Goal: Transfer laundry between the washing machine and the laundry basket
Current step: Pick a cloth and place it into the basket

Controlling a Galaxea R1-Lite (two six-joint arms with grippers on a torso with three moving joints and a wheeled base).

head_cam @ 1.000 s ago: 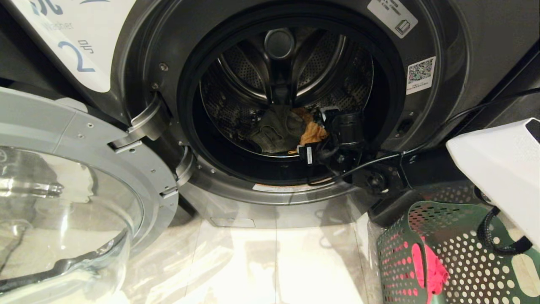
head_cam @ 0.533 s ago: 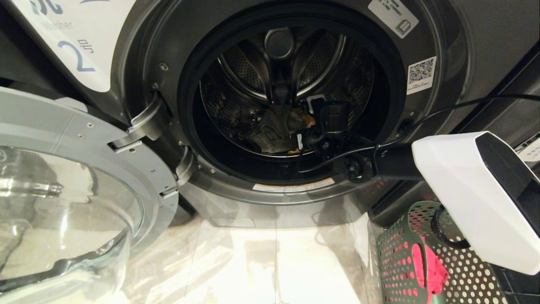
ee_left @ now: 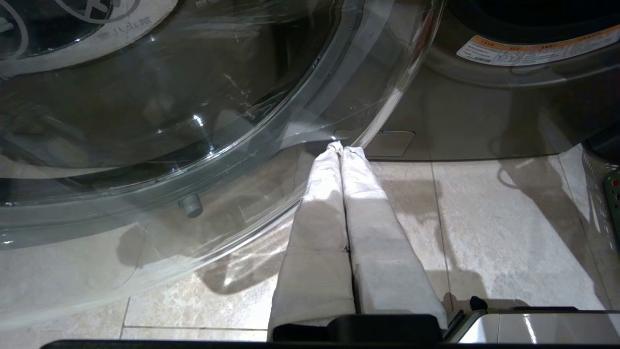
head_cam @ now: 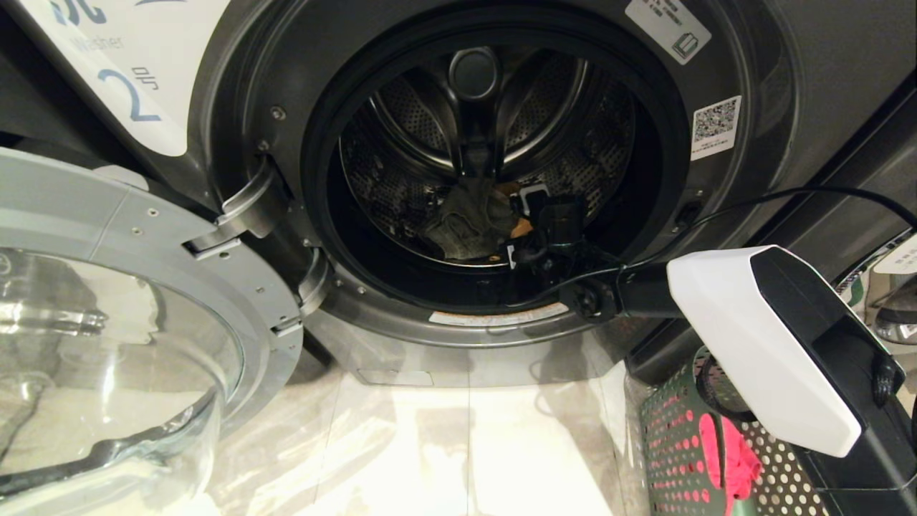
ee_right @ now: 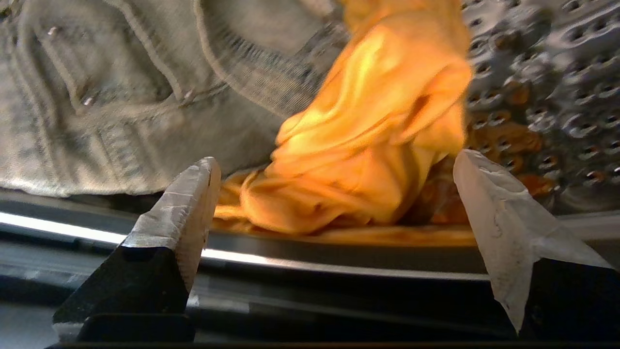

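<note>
Washing machine (head_cam: pixel 788 86) marked 2, glass door (head_cam: pixel 129 344) swung wide to the left. Green laundry basket (head_cam: pixel 673 444) on the floor at lower right, red-pink garment (head_cam: pixel 734 459) inside. Right arm (head_cam: pixel 759 337) reaching through the opening into the drum. Grey garment (ee_right: pixel 111 97) at the drum's bottom, orange-yellow garment (ee_right: pixel 368 145) bunched beside it, touching. Right gripper (ee_right: pixel 334 194) close up to the orange cloth, fingers (ee_right: pixel 189 203) spread wide either side, gripping nothing. Left gripper (ee_left: pixel 341 150) low by the door, fingers pressed together, empty.
</note>
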